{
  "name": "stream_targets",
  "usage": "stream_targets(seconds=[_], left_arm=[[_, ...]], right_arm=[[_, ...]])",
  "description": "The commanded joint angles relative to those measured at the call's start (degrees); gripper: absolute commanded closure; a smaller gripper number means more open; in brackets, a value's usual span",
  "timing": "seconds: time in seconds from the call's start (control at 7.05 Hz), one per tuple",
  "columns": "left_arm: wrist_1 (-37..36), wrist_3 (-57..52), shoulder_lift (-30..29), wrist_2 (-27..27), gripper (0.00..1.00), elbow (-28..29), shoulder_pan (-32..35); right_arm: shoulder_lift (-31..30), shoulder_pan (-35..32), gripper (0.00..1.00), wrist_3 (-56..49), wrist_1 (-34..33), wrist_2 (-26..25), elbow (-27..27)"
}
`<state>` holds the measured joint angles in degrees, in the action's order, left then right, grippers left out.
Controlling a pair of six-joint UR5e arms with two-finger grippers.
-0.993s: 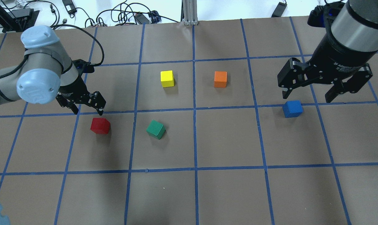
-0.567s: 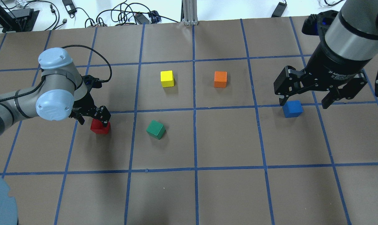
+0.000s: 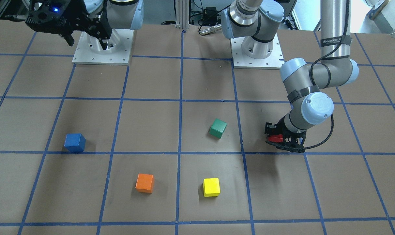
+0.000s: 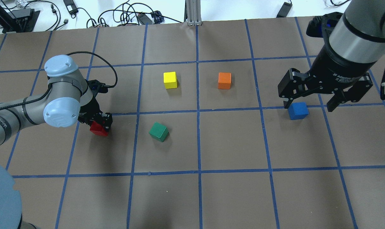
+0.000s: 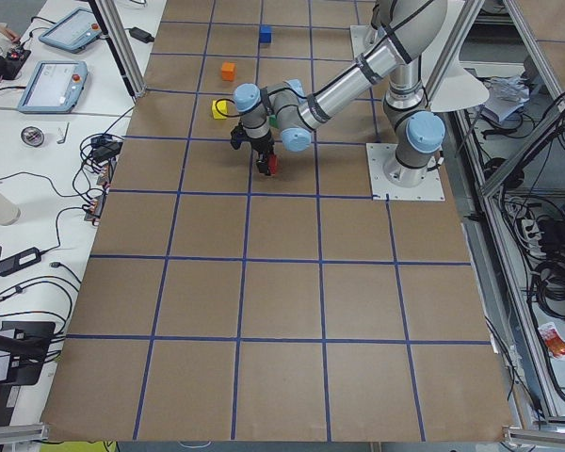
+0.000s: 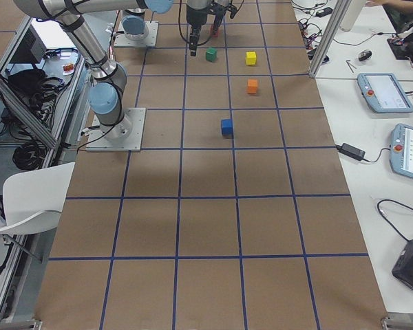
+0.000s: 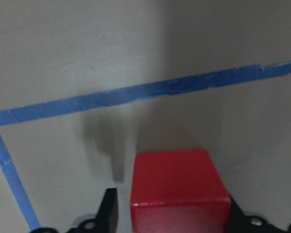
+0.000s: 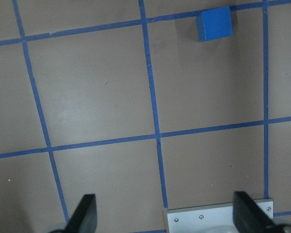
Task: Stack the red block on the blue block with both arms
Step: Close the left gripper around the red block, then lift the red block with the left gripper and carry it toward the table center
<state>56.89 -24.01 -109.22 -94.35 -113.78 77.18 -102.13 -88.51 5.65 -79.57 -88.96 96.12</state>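
Observation:
The red block (image 4: 98, 129) sits on the brown table at the left, and it also shows in the front view (image 3: 275, 138). My left gripper (image 4: 95, 122) is down at the table with its fingers on either side of the red block (image 7: 179, 187). It is open, and a small gap shows beside the left finger (image 7: 109, 211). The blue block (image 4: 298, 110) sits alone at the right (image 3: 75, 142). My right gripper (image 4: 309, 106) is open and empty, held high above the table (image 3: 86, 44). The blue block lies far below it at the top of its wrist view (image 8: 214, 23).
A green block (image 4: 158, 132) lies just right of the red block. A yellow block (image 4: 170, 79) and an orange block (image 4: 224, 80) sit further back near the middle. The arms' base plates (image 3: 101, 49) stand at the robot's side of the table.
My left gripper has come down and to the right from behind the red block and now straddles it. My right gripper has shifted slightly left and stays open.

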Motion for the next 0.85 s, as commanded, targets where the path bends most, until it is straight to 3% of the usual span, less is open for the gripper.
stream_targets(seconds=[0.0,0.28,0.71], left_arm=[[1.8,0.36,2.16,2.75,1.0,1.89,1.73],[10.48,9.71,3.57,4.68,1.0,8.8,8.47],[10.18,31.08,-0.53,8.82,1.0,17.78,23.14]], right_arm=[[0.0,0.0,0.0,-0.11,0.03,-0.16,0.03],[0.09,0.0,0.0,-0.11,-0.06,-0.16,0.03],[0.17,0.0,0.0,-0.11,-0.06,-0.16,0.03]])
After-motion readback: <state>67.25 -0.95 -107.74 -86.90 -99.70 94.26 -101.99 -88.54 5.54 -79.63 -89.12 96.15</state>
